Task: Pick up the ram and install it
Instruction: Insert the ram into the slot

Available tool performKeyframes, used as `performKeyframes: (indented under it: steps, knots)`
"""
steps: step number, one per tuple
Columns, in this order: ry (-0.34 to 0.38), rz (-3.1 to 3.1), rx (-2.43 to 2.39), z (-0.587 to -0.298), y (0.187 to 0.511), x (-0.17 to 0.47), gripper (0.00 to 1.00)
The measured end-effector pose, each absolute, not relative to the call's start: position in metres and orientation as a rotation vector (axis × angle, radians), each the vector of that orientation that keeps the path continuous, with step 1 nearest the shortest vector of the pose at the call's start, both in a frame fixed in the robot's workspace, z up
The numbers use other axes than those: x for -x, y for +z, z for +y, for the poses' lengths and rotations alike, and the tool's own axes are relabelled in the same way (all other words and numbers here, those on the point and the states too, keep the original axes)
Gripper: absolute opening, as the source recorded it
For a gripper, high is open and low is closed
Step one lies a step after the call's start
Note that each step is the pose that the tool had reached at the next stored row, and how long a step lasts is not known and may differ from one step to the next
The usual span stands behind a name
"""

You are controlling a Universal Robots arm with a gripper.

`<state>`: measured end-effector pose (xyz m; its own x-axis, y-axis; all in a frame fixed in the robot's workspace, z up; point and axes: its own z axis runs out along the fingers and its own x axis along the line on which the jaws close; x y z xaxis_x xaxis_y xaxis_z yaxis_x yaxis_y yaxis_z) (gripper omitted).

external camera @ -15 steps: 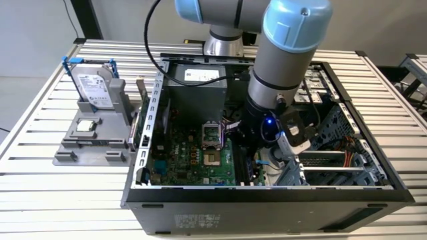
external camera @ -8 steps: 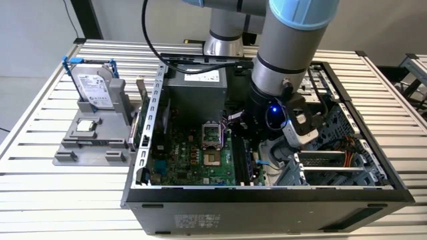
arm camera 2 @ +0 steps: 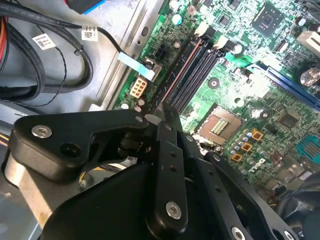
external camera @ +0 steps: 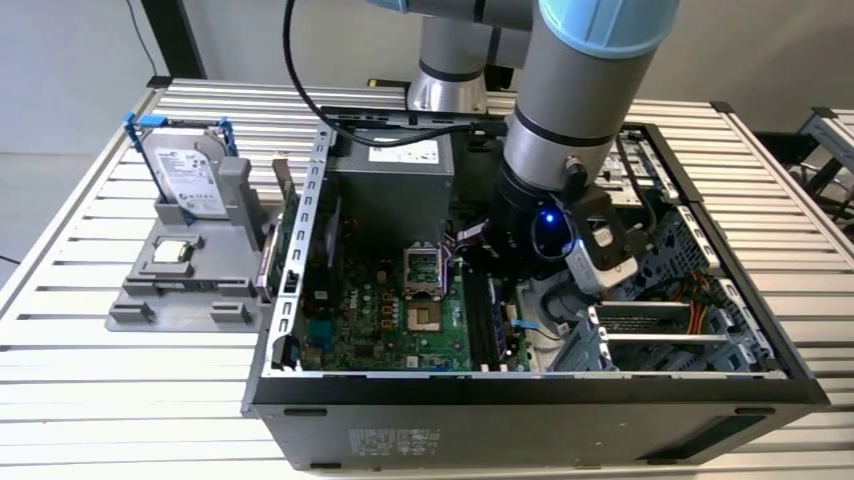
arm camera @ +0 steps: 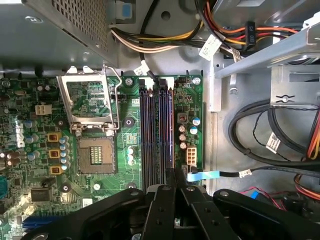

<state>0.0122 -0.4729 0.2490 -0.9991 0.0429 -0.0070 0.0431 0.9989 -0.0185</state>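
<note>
Gripper [arm camera: 175, 176] status: clenched. In both wrist views you see its two black fingers [arm camera 2: 169, 150] drawn together, with no more than a thin seam between them. You cannot tell from that seam whether the ram is pinched there, and its position cannot be confirmed elsewhere.

Position: in the exterior view, your arm [external camera: 574, 120] reaches down into the open computer case [external camera: 534, 385], which lies on its side on a slatted metal table [external camera: 80, 380]. The fingertips sit directly over one end of the bank of memory slots [arm camera: 157, 135] on the green motherboard [arm camera: 30, 150]. Whether they touch a slot cannot be told.

Surroundings inside the case: the processor socket [arm camera: 95, 155] lies just beside the slots, its metal retaining frame [arm camera: 87, 102] swung up and open. A bundle of black cables [arm camera: 260, 130] runs on the far side of the slots from the socket. The grey power supply box [external camera: 400, 165] sits at the far end of the case in the exterior view.

Outside the case, toward the exterior view's left, a grey fixture [external camera: 174, 290] stands on the table. It carries a silver hard drive [external camera: 187, 175] in a blue frame, standing upright, and a small square processor chip [external camera: 170, 251] lying flat below it.
</note>
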Motion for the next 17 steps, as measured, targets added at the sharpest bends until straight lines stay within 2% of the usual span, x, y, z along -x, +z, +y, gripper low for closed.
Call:
performKeyframes:
  steps: [17]
  knots:
    - [-0.029,3.134,-0.066,-0.4729,0.2525,-0.0122,0.00]
